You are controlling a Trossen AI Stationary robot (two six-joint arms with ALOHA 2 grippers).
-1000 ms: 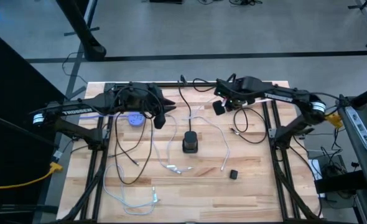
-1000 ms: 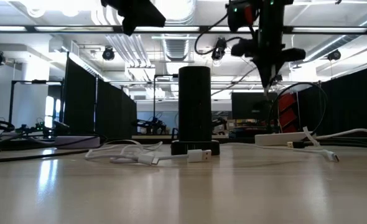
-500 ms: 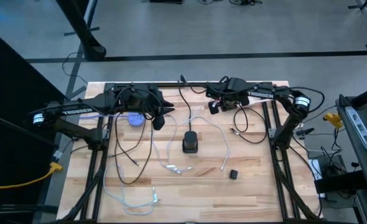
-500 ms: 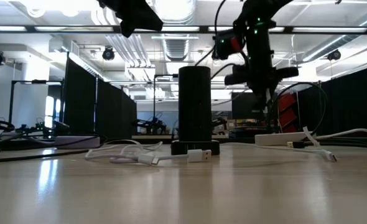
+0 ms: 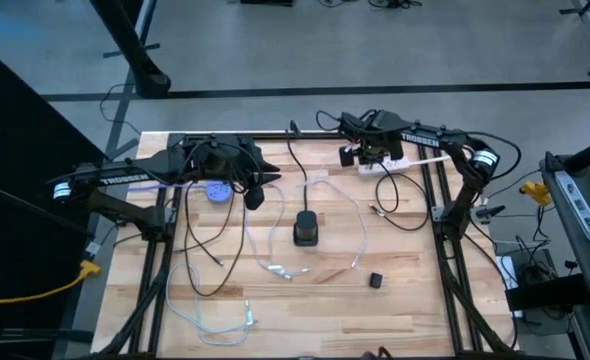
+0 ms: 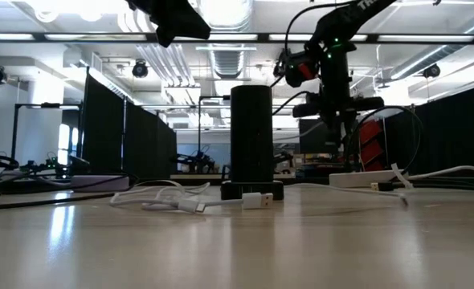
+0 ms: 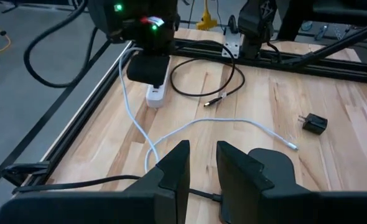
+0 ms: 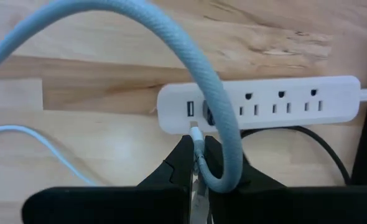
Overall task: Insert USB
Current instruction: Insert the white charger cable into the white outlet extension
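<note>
the right gripper (image 8: 196,163) is clamped on a white usb plug (image 8: 196,138), its tip just short of the white power strip (image 8: 277,106) at the table's far edge. the left gripper (image 7: 199,163), nearly closed and holding nothing, hangs above the table's left side.

Table (image 5: 405,300): pale wood planks, slightly glossy, visible grain. Power strip (image 8: 277,102): white smooth plastic, centre of right wrist view. Cable (image 8: 202,68): grey braided cloth sheath. Frame rails (image 5: 445,270): black matt metal.

arms (image 5: 125,180): dark, white lettering | cables: black (looped) | LEDs: green, red
</note>
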